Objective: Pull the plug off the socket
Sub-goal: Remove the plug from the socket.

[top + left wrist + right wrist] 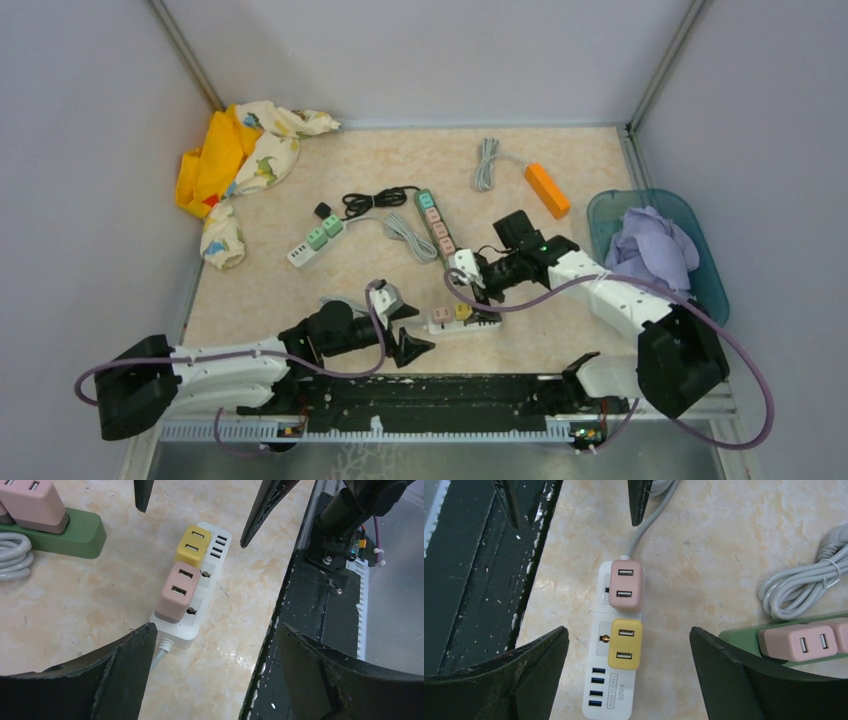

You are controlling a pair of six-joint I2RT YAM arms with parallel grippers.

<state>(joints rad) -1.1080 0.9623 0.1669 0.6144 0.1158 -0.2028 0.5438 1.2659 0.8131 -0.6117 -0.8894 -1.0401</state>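
Observation:
A white power strip [478, 322] lies near the table's front edge with a pink plug [441, 314] and a yellow plug [462, 311] in it. In the left wrist view the yellow plug [194, 546] and the pink plug [177, 591] sit side by side on the strip [187, 627]. My left gripper [425, 328] is open and empty, just left of the strip's cable end [215, 650]. My right gripper [470, 292] is open above the strip, its jaws on either side of the yellow plug [626, 644] without touching it [628, 632]. The pink plug [625, 585] is beyond.
A green strip [436, 222] with pink plugs and a coiled grey cable [405, 235] lie behind. A white strip with green plugs [312, 243], an orange block [547, 189], a teal bin [700, 260] with purple cloth, a yellow cloth [235, 160] and the black front rail [440, 395] surround.

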